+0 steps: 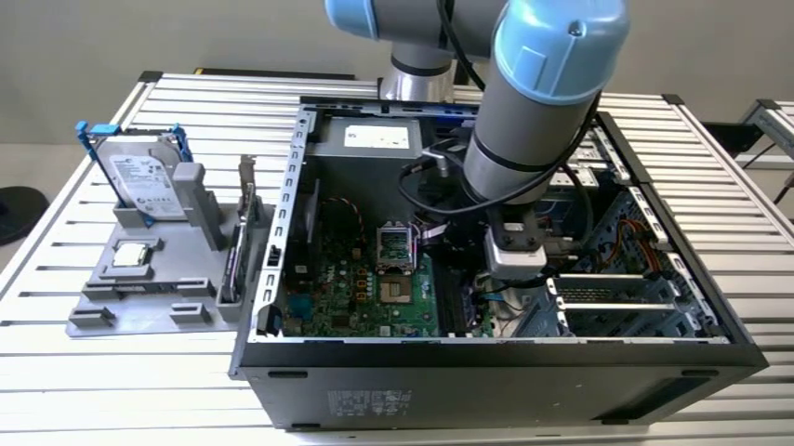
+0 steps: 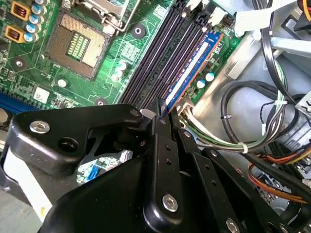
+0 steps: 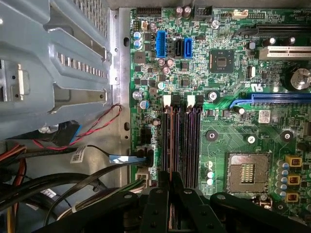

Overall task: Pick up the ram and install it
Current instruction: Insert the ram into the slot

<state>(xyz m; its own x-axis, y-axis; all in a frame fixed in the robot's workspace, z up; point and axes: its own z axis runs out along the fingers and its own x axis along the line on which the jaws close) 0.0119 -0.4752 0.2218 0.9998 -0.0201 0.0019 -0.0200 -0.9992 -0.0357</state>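
- Exterior view: open computer case [image 1: 496,358] lying on a slatted table [image 1: 99,390]. The arm reaches down into the case; its gripper [image 1: 512,279] hangs low over the motherboard [image 1: 360,288], towards the exterior view's right of the CPU socket [image 1: 393,246], where the memory slots run. A grey fixture [image 1: 162,279] outside the case, on the exterior view's left, carries a hard drive [image 1: 140,181] and a small processor chip [image 1: 132,253]. No memory stick can be made out on the fixture from here.
- Second wrist view: the ram [image 2: 194,65] is held edge-up above the memory slots [image 2: 160,63], its blue edge running along them, nearest the cable bundle [image 2: 252,126]. Gripper [image 2: 159,112] fingers are drawn close together, their tips at about the middle of the stick's top edge. They pinch the stick. The pale latch [image 2: 217,17] at the far end looks near upright.
- First wrist view: the four memory slots [image 3: 180,141] run straight towards the gripper [image 3: 170,182], whose narrow fingertips sit over the row's near end. White latches [image 3: 182,100] show at the far end.
- Progress, as judged: pick-up and carrying done; the stick is held over the slots. Still to do: seating and release.
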